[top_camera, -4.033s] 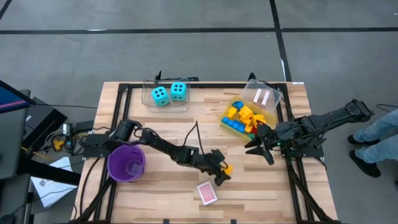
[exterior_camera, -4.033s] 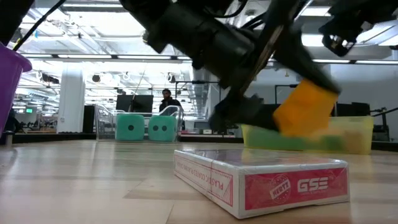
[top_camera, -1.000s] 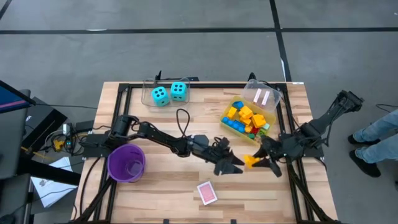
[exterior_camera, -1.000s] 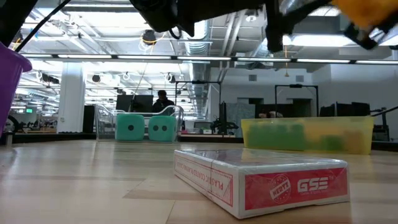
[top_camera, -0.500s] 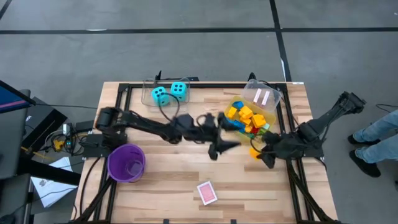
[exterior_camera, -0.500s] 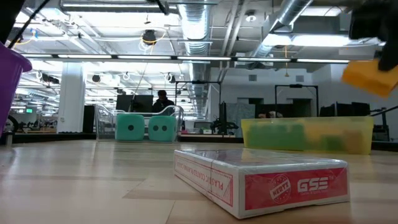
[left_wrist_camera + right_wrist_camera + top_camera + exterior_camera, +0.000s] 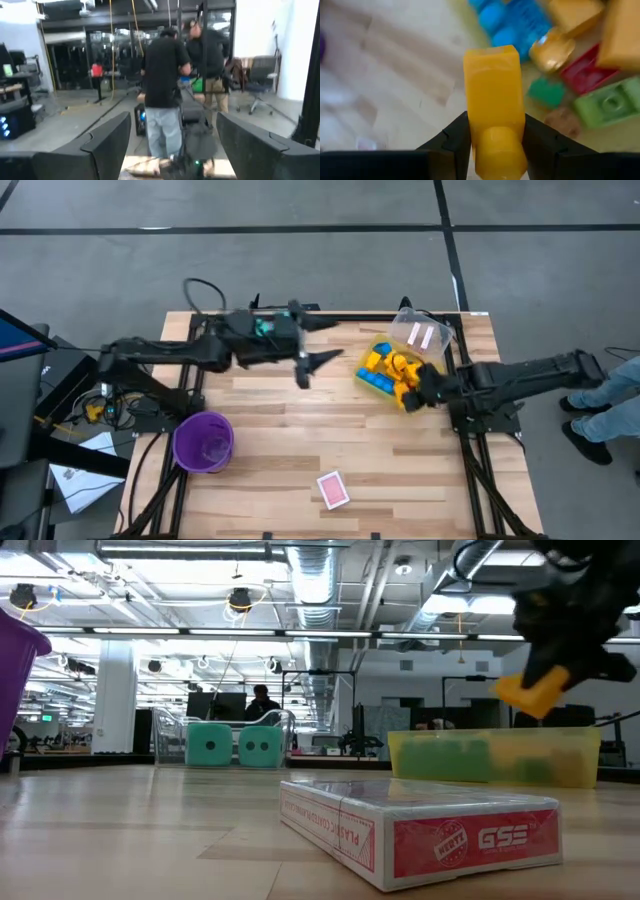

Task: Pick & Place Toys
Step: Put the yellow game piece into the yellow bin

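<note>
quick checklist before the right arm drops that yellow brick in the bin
1. Yellow brick held by the right gripper: ok, fingers press both its sides.
2. Brick over the yellow bin: ok, at its near edge.
3. Room in the bin: ok, bricks piled but not overflowing.
4. Left gripper out of the way: ok, by the cyan dice.
5. Card box clear of the drop: ok, far off at the table's front.

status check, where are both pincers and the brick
Right pincer shut on yellow brick, over the yellow bin's near edge. Left pincer open, empty, by the dice. Nothing in the way.
</note>
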Robot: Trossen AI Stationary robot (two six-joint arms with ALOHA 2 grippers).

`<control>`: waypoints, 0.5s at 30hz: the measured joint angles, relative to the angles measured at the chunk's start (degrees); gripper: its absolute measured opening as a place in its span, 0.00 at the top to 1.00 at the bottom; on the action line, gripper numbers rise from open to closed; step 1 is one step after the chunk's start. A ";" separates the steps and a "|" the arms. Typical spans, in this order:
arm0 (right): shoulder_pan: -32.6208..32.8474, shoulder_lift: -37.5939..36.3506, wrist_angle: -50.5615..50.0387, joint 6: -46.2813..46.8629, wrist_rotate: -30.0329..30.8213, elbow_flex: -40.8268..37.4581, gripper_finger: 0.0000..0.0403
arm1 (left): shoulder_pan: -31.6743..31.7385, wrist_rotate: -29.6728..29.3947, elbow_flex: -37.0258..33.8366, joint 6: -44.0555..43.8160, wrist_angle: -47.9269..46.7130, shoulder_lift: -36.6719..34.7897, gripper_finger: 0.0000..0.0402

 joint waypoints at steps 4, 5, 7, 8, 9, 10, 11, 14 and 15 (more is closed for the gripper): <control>-10.00 0.69 0.39 -1.54 -1.19 0.00 0.68 | 1.36 0.02 -0.01 0.20 -8.75 -5.59 0.29; -12.19 1.08 0.46 -2.17 -1.46 0.00 0.68 | 1.62 0.02 0.01 0.20 -10.44 -6.84 0.29; -16.33 1.61 0.49 -3.31 -2.56 -0.04 0.68 | 1.86 0.02 -0.02 0.21 -14.33 -8.94 0.29; -18.00 2.10 0.75 -3.66 -2.99 -0.02 0.68 | 1.90 0.01 0.00 0.23 -15.91 -10.02 0.29; -19.56 2.60 0.70 -3.90 -3.67 0.00 0.68 | 1.89 0.02 -0.03 0.51 -18.02 -10.99 0.29; -20.88 2.99 0.44 -3.97 -4.24 -0.08 0.68 | 1.88 0.04 -0.02 1.17 -18.68 -11.69 0.29; -21.94 3.30 0.39 -4.10 -4.29 -0.09 0.68 | 1.85 0.07 0.01 1.88 -19.73 -12.45 0.29; -24.20 4.43 0.02 -4.65 -4.34 -0.05 0.68 | 1.85 0.11 0.01 2.74 -23.40 -13.89 0.29; -24.87 4.71 0.08 -5.39 -4.35 -0.07 0.68 | 1.85 0.09 0.01 2.71 -24.63 -14.09 0.29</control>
